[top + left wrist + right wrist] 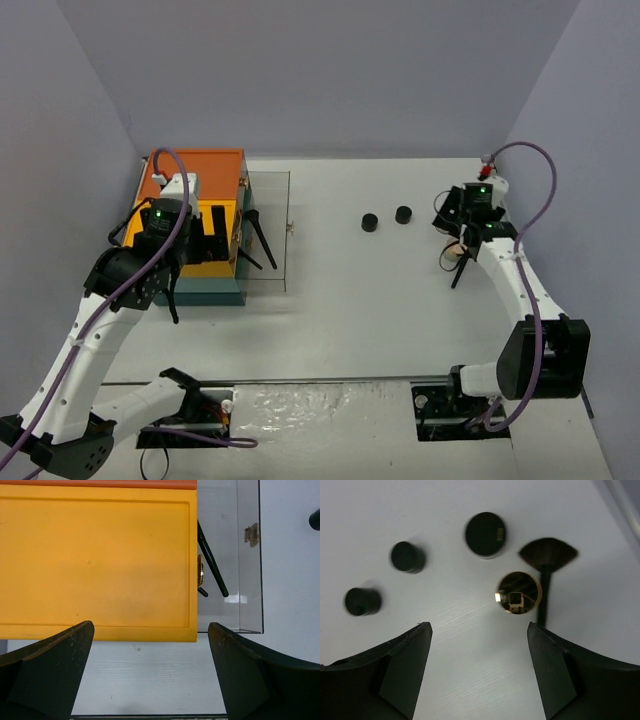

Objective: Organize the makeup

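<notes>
A: How does the right gripper (479, 626) stand?

B: Over the table (460, 655), fingers wide apart, nothing between them; the makeup lies loose below it.

A: Which pieces?

B: One small black jar (407, 557) and another (363, 601) to one side, near each other but apart; a flat round compact (485, 534) beyond; a fan brush (547, 555) with its bristles spread; a gold-rimmed round piece (519, 592) just beside that brush's handle.

A: And the left gripper (150, 630)?

B: Also apart and empty; it hangs at the near edge of the yellow-topped box (95, 555).

A: Any makeup there?

B: A slim black brush (212, 560) lies slanted in the clear drawer pulled out of the box; part of it is hidden behind the box edge.
</notes>
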Controlling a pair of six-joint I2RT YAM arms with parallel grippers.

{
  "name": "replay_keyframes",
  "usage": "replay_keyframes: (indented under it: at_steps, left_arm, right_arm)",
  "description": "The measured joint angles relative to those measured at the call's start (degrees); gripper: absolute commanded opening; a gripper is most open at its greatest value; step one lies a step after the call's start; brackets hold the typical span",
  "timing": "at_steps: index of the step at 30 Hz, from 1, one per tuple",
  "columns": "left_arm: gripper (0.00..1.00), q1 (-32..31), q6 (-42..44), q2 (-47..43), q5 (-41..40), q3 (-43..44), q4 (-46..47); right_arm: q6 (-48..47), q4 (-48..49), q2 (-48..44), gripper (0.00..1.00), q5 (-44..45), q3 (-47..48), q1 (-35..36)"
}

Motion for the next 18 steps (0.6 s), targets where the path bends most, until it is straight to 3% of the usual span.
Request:
replay_keyframes:
  at_steps: [3,6,18]
  left_arm:
    - [0.97,0.16,1.13,-0.52,1.05,-1.92,2.03]
    - [0.97,0.16,2.2,-1.79,1.94,-5.02,4.82]
    - [0.97,0.16,4.4,-4.91,3.52,-9.87,8.56]
  right_arm:
    - [0.35,-0.15,-0.37,0.69,-0.91,-2.67,-8.41]
    - [1.11,-0.57,0.62,0.66,-1.0,-3.77,-12.15]
    - [2.67,1.45,11.07,0.58,-4.39,-7.89,-12.31]
